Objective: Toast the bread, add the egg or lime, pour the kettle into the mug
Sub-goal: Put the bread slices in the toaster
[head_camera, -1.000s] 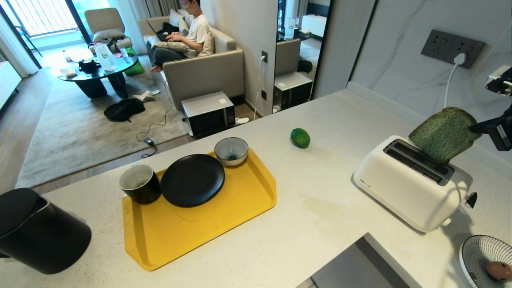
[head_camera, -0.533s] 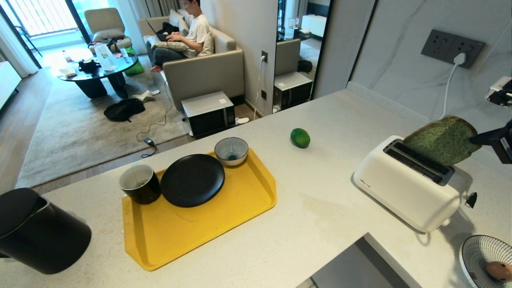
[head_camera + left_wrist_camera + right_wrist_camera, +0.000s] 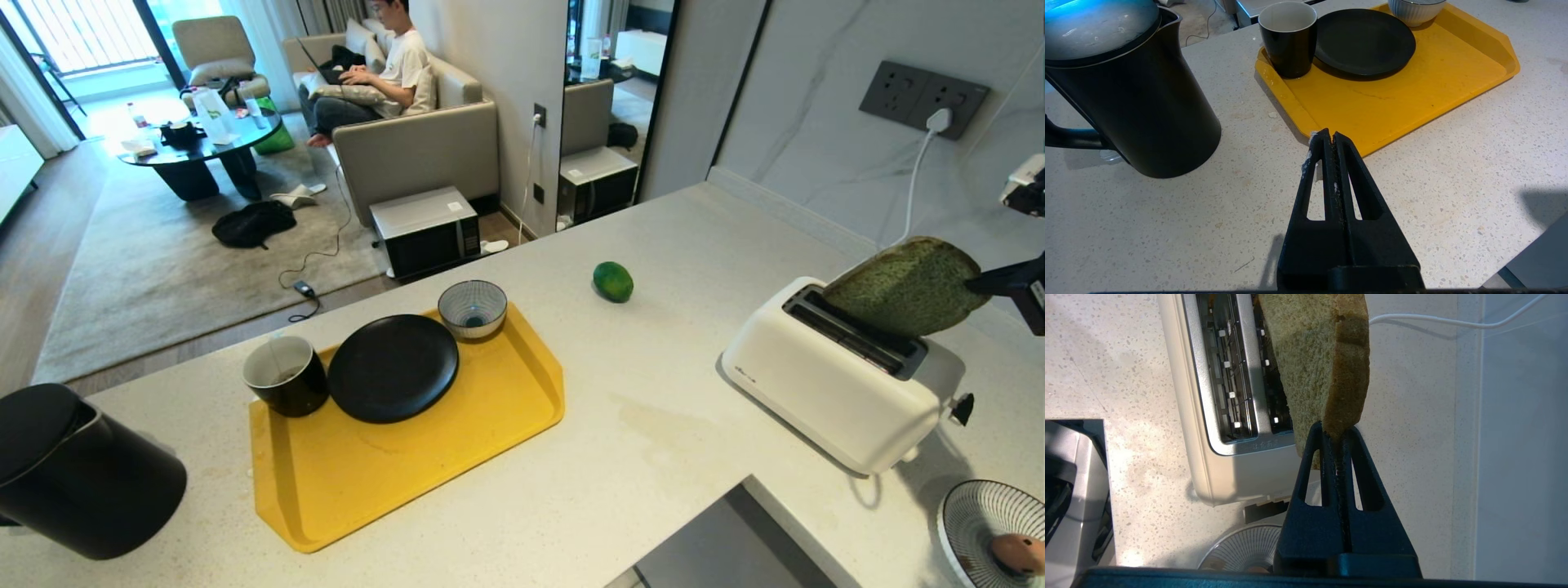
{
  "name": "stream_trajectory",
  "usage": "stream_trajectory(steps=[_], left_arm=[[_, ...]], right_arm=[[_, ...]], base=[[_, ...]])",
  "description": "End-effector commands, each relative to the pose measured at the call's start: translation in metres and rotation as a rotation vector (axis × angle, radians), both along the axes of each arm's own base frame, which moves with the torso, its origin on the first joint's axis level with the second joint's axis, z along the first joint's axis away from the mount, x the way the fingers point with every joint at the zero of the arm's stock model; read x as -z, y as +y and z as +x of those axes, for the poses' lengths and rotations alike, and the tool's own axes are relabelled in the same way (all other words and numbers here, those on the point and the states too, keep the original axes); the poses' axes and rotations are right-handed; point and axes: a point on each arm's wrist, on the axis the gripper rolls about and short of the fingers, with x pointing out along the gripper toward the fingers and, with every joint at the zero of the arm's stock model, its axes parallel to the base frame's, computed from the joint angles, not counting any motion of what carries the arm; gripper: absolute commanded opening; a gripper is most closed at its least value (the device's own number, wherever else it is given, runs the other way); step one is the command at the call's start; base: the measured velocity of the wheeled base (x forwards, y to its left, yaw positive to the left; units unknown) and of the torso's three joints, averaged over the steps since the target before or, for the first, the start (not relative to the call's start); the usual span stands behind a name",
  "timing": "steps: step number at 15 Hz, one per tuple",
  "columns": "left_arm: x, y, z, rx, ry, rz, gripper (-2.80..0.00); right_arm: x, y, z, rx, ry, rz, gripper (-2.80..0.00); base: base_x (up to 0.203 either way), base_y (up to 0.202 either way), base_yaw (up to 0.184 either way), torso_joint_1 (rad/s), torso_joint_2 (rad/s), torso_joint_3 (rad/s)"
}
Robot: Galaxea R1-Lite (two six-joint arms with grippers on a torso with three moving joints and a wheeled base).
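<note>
Bread [image 3: 906, 287] is the thing in play right now: one thick slice, pale green crumb with a darker olive-brown crust, hanging tilted over the white toaster [image 3: 833, 384] at the right end of the counter [image 3: 653, 457]. Its lower corner sits right at the far slot, but I can't tell whether it's actually inside yet.

The right claw [image 3: 1336, 430] is pinched tight on the crust edge, jaws practically together with just that rim of bread between them. Honestly that looks like the sensible place to grab: crust should be the firmest part, while the crumb is probably soft and squashy and would tear or dent if squeezed. It's likely very light too, so weight isn't the worry; the worry is it flopping or catching on the slot wires while held by one edge. The slice is leaning quite a bit, so I'd guess it needs to be stood more upright before it drops in cleanly.

The left claw [image 3: 1331, 139] is closed on nothing, parked over the near side of the counter, short of the black kettle [image 3: 1126, 94] and the yellow tray [image 3: 1396, 102]. The mug [image 3: 1288, 38] sits on that tray's corner. The lime [image 3: 612, 282] is alone mid-counter, and the egg [image 3: 1016, 553] is in a striped dish [image 3: 967, 514] at the bottom right.
</note>
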Motion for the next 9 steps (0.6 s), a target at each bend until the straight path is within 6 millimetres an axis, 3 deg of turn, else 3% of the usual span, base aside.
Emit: stream_trajectory(steps=[1,9], left_arm=[[0.000,0.000,0.000,0.000,0.001,0.000,-2.80],[0.000,0.000,0.000,0.000,0.001,-0.004,-2.80]], right_arm=[[-0.001,0.001,-0.002,-0.004,-0.002,-0.004,-2.80],[-0.001,0.005,-0.015,-0.009,-0.003,-0.010,-2.80]], base=[[0.000,0.000,0.000,0.000,0.00,0.000],[0.000,0.000,0.000,0.000,0.00,0.000]])
